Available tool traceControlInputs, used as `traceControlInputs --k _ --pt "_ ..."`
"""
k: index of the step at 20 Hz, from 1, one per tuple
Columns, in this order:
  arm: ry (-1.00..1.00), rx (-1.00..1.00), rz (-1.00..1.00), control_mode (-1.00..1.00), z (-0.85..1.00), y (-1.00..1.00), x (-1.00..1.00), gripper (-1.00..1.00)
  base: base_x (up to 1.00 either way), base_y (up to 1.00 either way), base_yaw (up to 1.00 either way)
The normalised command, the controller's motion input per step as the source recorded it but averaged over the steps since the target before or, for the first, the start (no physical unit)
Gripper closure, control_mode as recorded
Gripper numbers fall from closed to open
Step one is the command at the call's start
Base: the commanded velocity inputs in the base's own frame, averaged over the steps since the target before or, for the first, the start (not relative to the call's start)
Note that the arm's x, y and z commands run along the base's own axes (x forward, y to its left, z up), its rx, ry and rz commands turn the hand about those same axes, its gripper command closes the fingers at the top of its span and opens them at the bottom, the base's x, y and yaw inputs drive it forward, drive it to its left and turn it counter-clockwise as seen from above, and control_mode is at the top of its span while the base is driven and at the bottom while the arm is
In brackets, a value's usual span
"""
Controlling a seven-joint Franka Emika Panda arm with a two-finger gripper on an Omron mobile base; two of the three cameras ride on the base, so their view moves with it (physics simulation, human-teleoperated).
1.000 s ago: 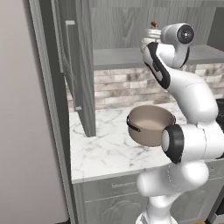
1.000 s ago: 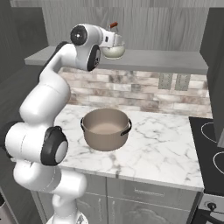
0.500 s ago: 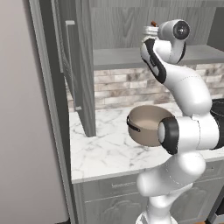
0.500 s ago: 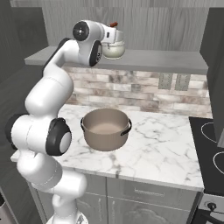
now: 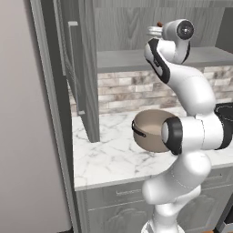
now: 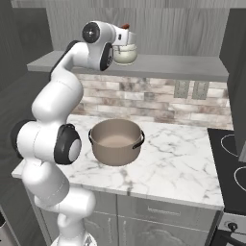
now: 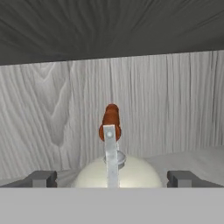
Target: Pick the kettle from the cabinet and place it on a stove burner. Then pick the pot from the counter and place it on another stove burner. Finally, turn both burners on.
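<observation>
the kettle [image 7: 117, 173] stands upright on the grey shelf of the cabinet [image 6: 182, 67], against the wood-grain back wall. its arched metal handle rises edge-on in the hand view, the reddish-brown bar at the top. in the right base view the kettle [image 6: 124, 54] shows just past the robot's wrist, well above the counter.

the gripper [image 7: 112, 178] is level with the kettle's lid and handle and points straight into the cabinet. its jaws are spread wide, one dark fingertip [image 7: 41, 178] on each side of the upright handle, with clear shelf showing between each tip and the kettle. nothing is pinched. judgement: this is the approach for the first pick. the jaws straddle the handle so that closing would clamp it. whether the tips already reach past the widest part of the kettle cannot be told from this low angle.

the dark panelled door [image 5: 77, 68] stands swung open at the left, which leaves the arm a free path to the shelf.

below, the pot [image 6: 116, 141] sits upright on the counter [image 6: 178, 163], untouched, awaiting its turn. the stove burners [image 6: 235, 158] lie at the far right, bare. judgement: no step of the task is complete.
</observation>
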Motion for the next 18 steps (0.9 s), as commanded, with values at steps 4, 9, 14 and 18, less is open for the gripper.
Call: traceControlInputs --k 4,9,14,18 --pt "0.0 0.0 0.0 -1.0 0.0 0.0 0.19 -1.0 0.0 0.0 0.0" --pt "0.0 0.0 0.0 -1.0 0.0 -0.05 0.15 -1.0 0.0 0.0 0.0" --pt "0.0 0.0 0.02 -1.0 -0.03 -0.16 0.07 -1.0 0.0 0.0 0.0" --pt "0.0 0.0 0.01 -1.0 -0.05 -0.16 0.04 -1.0 0.0 0.0 0.0"
